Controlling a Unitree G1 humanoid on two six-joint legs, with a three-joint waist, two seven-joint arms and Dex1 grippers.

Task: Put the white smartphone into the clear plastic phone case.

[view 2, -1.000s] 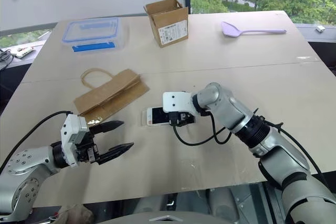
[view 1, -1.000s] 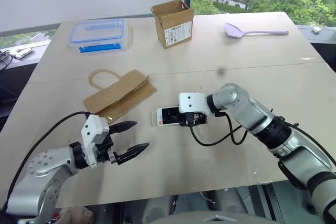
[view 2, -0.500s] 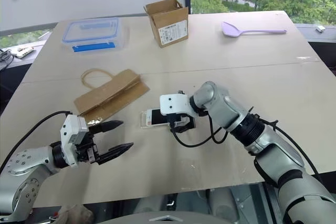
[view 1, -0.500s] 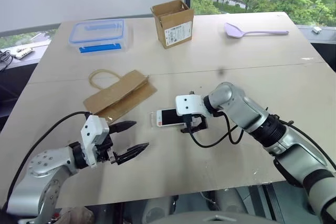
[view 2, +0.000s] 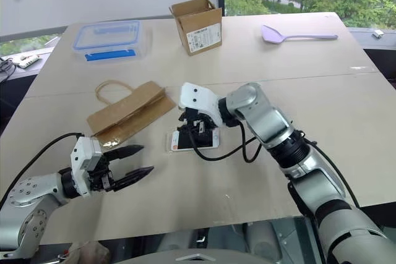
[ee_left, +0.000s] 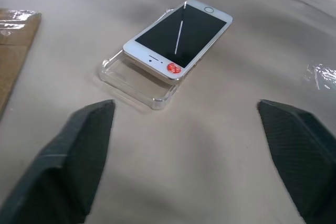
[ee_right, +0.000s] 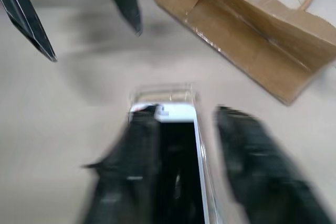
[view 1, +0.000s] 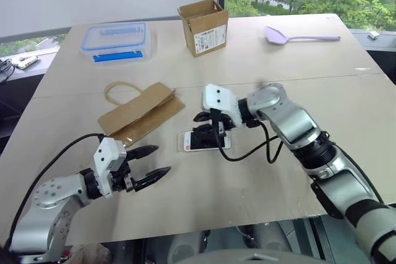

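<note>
I see the phone lying screen up on the case, in the middle of the table. It is not seated yet: in the left wrist view the near end of the phone sits on top of the case rim, and an empty part of the case sticks out in front of it. So I judge that the step in hand is the seating of the phone into the shell.

My right gripper hangs over the phone and points down at it. In the right wrist view its left finger overlaps the phone and the right one stands beside it, with a gap between them narrower than the phone. That view is blurred, so I cannot tell if they touch or hold it.

My left gripper rests apart, near the table's front edge, its jaws open and holding nothing, pointing toward the phone. The paper bag lies just beyond it.

For the next move I think the phone must slide toward the free end of the case and then be pressed down. The left gripper could hold the case so it does not slip away.
</note>
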